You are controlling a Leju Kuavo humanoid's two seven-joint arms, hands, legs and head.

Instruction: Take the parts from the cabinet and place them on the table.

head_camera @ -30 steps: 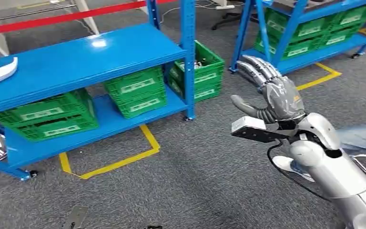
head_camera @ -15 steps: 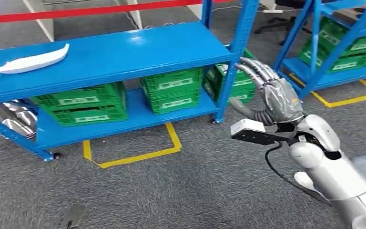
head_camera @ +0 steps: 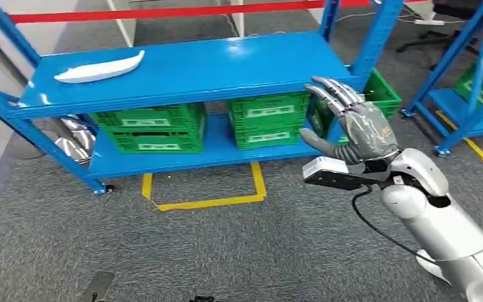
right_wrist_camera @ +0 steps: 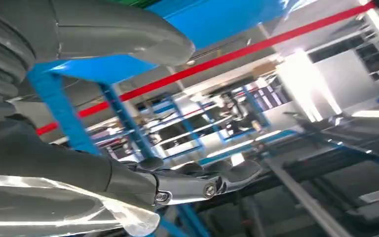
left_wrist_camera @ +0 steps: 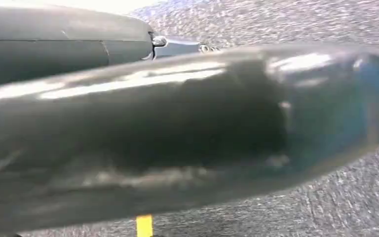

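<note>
A long white curved part (head_camera: 100,67) lies on the top shelf of the blue rack (head_camera: 226,69), near its left end. My right hand (head_camera: 358,129) is raised in front of the rack's right end with fingers spread and nothing in it, well to the right of the part. In the right wrist view its thick thumb (right_wrist_camera: 118,34) and dark fingers (right_wrist_camera: 187,180) stand apart, nothing between them. In the blurred left wrist view a dark finger-like piece (left_wrist_camera: 79,44) of my left hand reaches in over grey carpet; how the hand is set is unclear.
Green crates (head_camera: 267,119) fill the rack's lower shelf, and another crate (head_camera: 377,94) sits behind my right hand. A second blue rack (head_camera: 471,82) stands at the right. A chrome post (head_camera: 69,141) and red barrier tape (head_camera: 195,11) border the rack. Yellow floor tape (head_camera: 207,201) marks the carpet.
The whole picture has shifted right as the camera turned left, bringing the rack and the white part toward the middle. My right hand keeps the same raised, spread pose.
</note>
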